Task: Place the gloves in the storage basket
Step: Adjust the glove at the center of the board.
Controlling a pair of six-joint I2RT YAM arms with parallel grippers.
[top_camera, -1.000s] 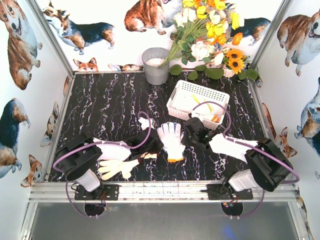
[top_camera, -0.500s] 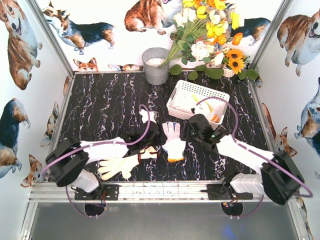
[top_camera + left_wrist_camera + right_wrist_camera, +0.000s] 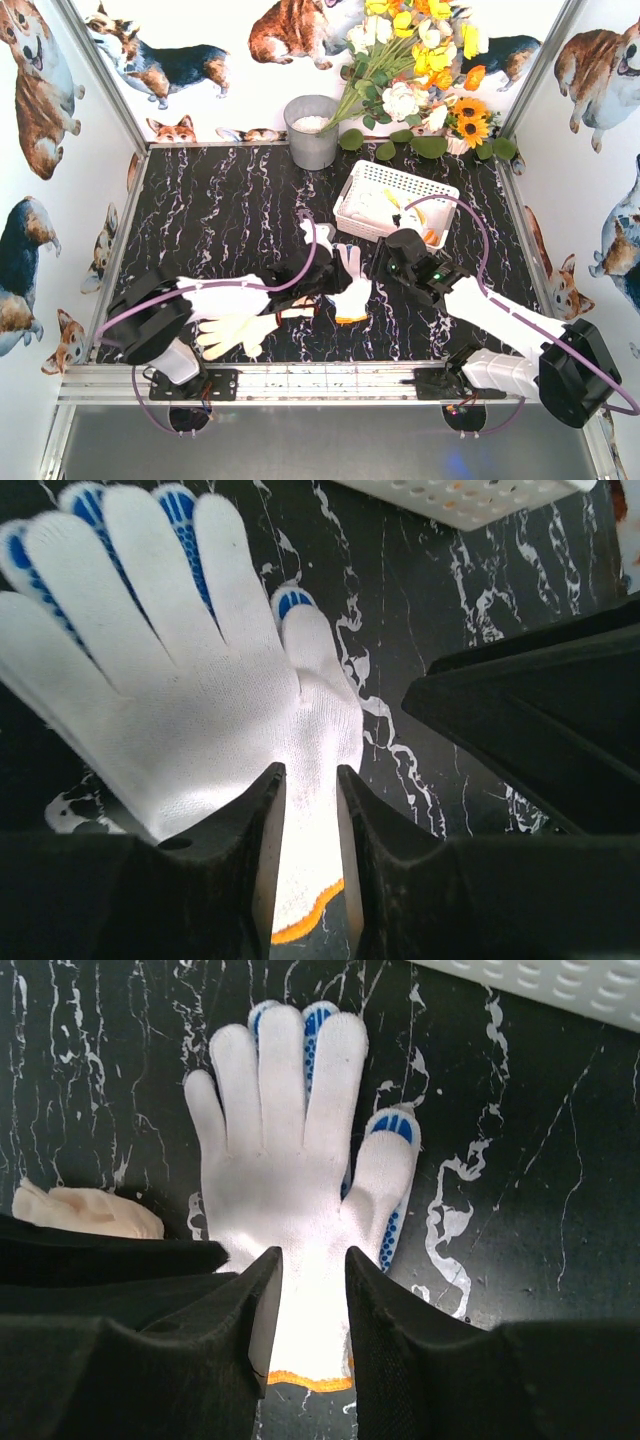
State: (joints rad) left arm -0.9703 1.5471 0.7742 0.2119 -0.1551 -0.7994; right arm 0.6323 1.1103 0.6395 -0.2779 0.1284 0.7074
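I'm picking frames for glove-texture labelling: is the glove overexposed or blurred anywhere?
Left wrist view: the glove blows out to flat white near its cuff, between dark, soft-focus fingers. Right wrist view: same washout on the palm, blue fingertip dots crisp. Top view: evenly lit, sharp, glove small.

- The left gripper [image 3: 330, 272] has been carried rightward and slightly toward the tabletop's far edge, and now overlaps the left side of the white glove [image 3: 353, 292].
- The glove's left fingers have been hidden beneath it.
- The right arm has been stretched out, its elbow swung toward the near right corner.
- The right gripper [image 3: 378, 266] has been shifted only slightly.
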